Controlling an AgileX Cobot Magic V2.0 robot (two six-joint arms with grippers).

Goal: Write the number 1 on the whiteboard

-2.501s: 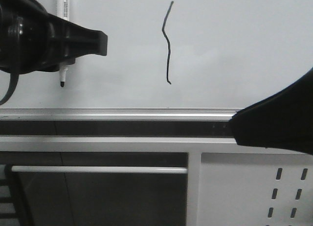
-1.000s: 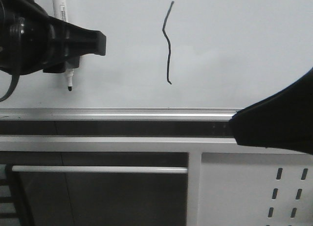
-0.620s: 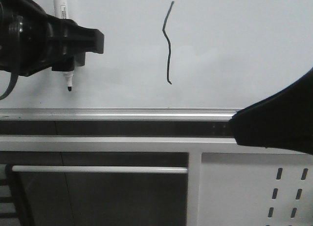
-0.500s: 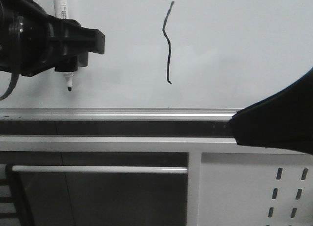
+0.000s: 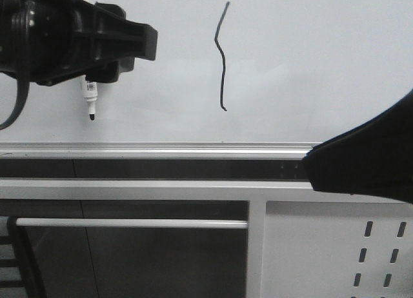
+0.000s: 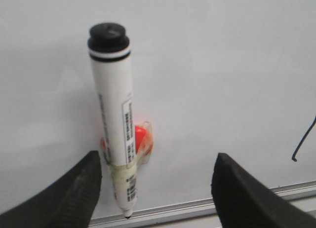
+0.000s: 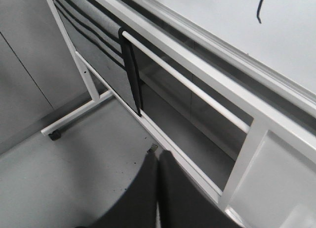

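The number 1 [image 5: 222, 79] is a thin black wavy line on the whiteboard [image 5: 310, 59]. Its foot shows in the left wrist view [image 6: 302, 143] and in the right wrist view [image 7: 260, 8]. A white marker pen [image 6: 113, 114] with a barcode label rests against the board, tip down, taped to a red holder [image 6: 143, 139]. My left gripper [image 6: 158, 188] is open, with the pen close beside one finger [image 6: 74, 198]. In the front view the left gripper [image 5: 108, 49] hides part of the pen. My right gripper [image 7: 158, 156] is shut and empty, low beside the stand.
The silver edge rail [image 5: 161, 148] runs below the board. Under it are a white crossbar [image 5: 129, 224] and a white metal panel with oval slots [image 5: 335, 246]. My right arm [image 5: 368, 162] covers the lower right. The stand's foot with a caster [image 7: 53, 135] sits on grey floor.
My left gripper carried the pen slightly right and down, then moved right and now looms larger. The pen's tip has since stayed still on the board. The right arm has not moved.
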